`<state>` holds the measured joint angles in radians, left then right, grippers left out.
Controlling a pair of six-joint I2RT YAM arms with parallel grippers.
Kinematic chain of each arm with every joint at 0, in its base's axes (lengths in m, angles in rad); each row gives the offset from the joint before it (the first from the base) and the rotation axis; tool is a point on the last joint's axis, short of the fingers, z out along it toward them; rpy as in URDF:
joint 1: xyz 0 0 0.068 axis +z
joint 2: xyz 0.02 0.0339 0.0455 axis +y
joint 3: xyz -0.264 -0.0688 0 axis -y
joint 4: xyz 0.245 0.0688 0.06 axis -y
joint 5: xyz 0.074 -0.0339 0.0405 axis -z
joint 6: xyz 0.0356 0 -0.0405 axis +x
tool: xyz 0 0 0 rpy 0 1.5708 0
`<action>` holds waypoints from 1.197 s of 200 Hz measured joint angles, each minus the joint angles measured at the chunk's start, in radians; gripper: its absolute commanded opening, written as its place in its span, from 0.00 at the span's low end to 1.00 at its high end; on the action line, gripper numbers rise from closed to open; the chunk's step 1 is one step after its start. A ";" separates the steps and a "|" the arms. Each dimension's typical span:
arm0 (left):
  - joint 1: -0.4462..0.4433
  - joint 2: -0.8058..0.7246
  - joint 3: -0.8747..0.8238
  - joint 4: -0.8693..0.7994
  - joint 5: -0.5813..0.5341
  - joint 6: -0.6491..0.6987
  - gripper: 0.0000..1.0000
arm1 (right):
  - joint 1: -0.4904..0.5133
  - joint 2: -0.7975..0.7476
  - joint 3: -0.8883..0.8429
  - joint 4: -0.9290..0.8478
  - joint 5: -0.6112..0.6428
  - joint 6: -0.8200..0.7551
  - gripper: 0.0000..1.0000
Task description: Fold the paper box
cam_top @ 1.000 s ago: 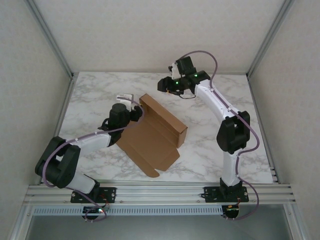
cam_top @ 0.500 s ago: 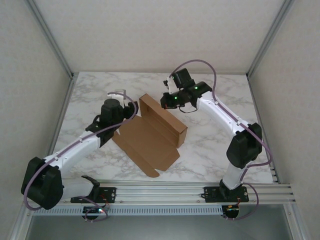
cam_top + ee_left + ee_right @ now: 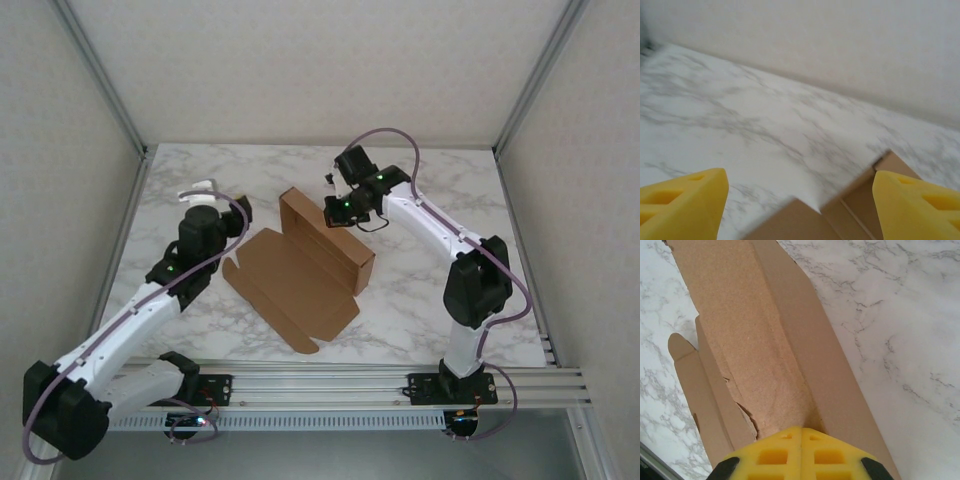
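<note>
Partly folded paper box [image 3: 300, 272] near the centre of a white, grey-veined marble table [image 3: 420, 300]. One long wall of the box stands raised on its far-right side, and the remaining flaps lie flat. Pale textured panels [image 3: 320, 70] framed by aluminium posts [image 3: 100, 75] enclose the table on three sides. The left gripper [image 3: 800, 200], jaws spread and empty, hangs left of the box, apart from it. The right gripper [image 3: 801, 442], fingers pressed together, sits over the middle of the raised wall.
</note>
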<state>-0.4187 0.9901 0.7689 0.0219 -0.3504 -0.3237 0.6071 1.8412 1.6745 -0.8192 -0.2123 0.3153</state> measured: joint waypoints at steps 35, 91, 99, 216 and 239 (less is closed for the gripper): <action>0.000 -0.133 -0.027 0.014 -0.215 -0.004 0.76 | -0.056 -0.007 -0.032 0.055 0.014 0.030 0.00; 0.000 -0.147 -0.032 0.019 -0.351 -0.014 0.76 | -0.206 -0.026 -0.246 0.198 0.045 0.129 0.00; 0.000 -0.148 -0.033 0.019 -0.356 -0.014 0.76 | -0.216 -0.026 -0.291 0.213 0.040 0.145 0.00; 0.000 -0.124 -0.034 0.027 -0.348 -0.014 0.75 | -0.102 0.077 -0.079 0.172 0.070 -0.039 0.59; 0.000 -0.121 -0.035 0.027 -0.348 -0.014 0.75 | -0.100 0.193 0.090 0.134 0.059 -0.117 0.61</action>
<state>-0.4191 0.8688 0.7341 0.0494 -0.6987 -0.3378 0.5068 2.0338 1.7645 -0.6857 -0.1532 0.1986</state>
